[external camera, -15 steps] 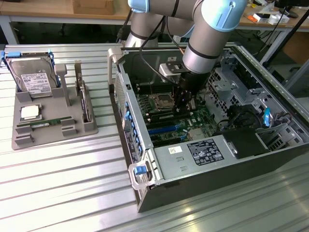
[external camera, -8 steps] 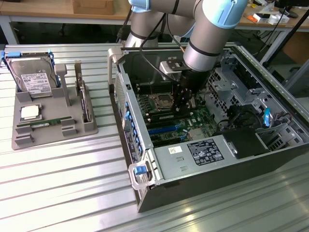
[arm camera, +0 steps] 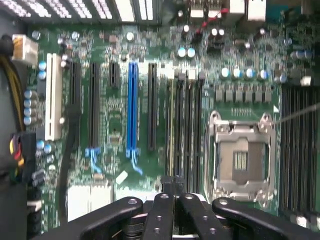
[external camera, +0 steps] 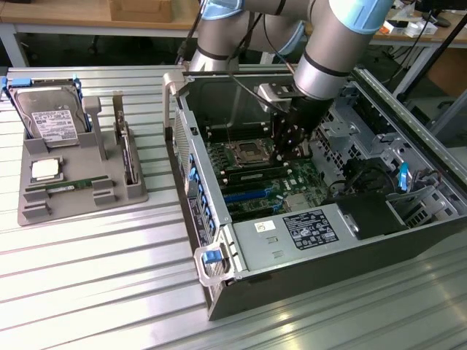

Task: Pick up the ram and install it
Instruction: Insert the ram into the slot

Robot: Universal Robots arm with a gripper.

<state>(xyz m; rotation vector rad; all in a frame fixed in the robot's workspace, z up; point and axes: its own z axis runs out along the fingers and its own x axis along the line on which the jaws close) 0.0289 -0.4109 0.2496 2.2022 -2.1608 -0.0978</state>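
Black hand [external camera: 290, 146] inside open computer case [external camera: 314, 240], pinched narrow above green motherboard [arm camera: 125, 125]; it grips nothing. Green ram stick [external camera: 71, 186] lies in grey tray [external camera: 44, 211].

The claw [external camera: 290, 146] hangs inside the open computer case [external camera: 219, 292], hemmed by the drive cage [external camera: 350, 138] on the exterior view's right and the case wall [external camera: 182, 138] on its left; above the motherboard [arm camera: 115, 125] stays open.
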